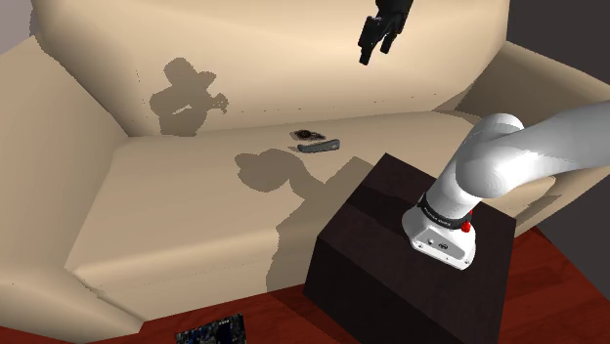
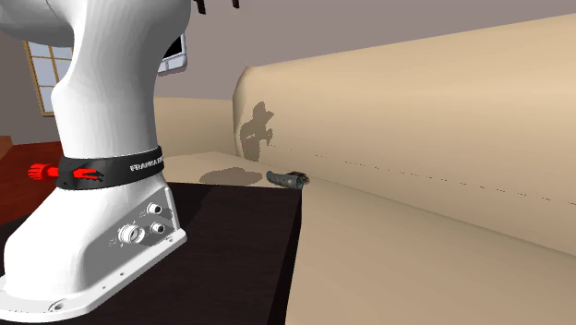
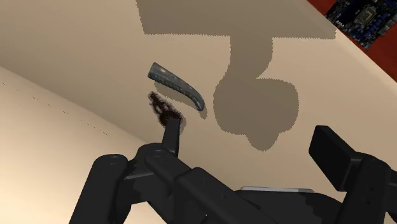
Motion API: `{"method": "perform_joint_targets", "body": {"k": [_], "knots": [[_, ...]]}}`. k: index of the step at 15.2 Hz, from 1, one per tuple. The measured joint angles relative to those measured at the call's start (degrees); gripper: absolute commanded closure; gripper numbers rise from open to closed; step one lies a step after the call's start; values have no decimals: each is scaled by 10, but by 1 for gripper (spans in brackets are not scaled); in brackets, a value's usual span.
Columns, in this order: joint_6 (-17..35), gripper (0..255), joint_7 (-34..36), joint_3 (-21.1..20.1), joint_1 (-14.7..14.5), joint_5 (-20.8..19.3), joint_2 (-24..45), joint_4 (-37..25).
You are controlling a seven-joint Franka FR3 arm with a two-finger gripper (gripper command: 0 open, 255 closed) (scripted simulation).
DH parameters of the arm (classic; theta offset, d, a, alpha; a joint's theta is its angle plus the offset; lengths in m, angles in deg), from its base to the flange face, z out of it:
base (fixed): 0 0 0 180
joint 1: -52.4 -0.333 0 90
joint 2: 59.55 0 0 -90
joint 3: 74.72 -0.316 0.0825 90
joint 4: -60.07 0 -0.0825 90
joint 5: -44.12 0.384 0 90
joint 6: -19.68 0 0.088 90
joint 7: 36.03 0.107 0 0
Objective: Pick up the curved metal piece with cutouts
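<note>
The curved grey metal piece with cutouts [image 1: 318, 147] [image 3: 177, 84] lies flat on the beige sofa seat [image 1: 186, 215], close to the backrest. In the second exterior view the piece [image 2: 286, 178] rests at the foot of the backrest. My black gripper [image 1: 376, 44] [image 3: 219, 153] hangs high above it in front of the backrest, open, with nothing between its fingers. A small dark brown object [image 1: 309, 133] [image 3: 167, 118] lies right beside the piece, on the backrest side.
The dark box stand [image 1: 411, 254] sits against the sofa's front edge. Sofa armrests [image 1: 44, 127] rise on both sides and the tall backrest [image 1: 264, 59] behind. A circuit board [image 1: 210, 332] [image 3: 362, 19] lies on the red wooden floor.
</note>
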Motion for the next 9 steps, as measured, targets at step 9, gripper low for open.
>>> {"method": "perform_joint_targets", "body": {"k": [9], "knots": [[130, 0, -112, 59, -14, -31, 54, 80]]}}
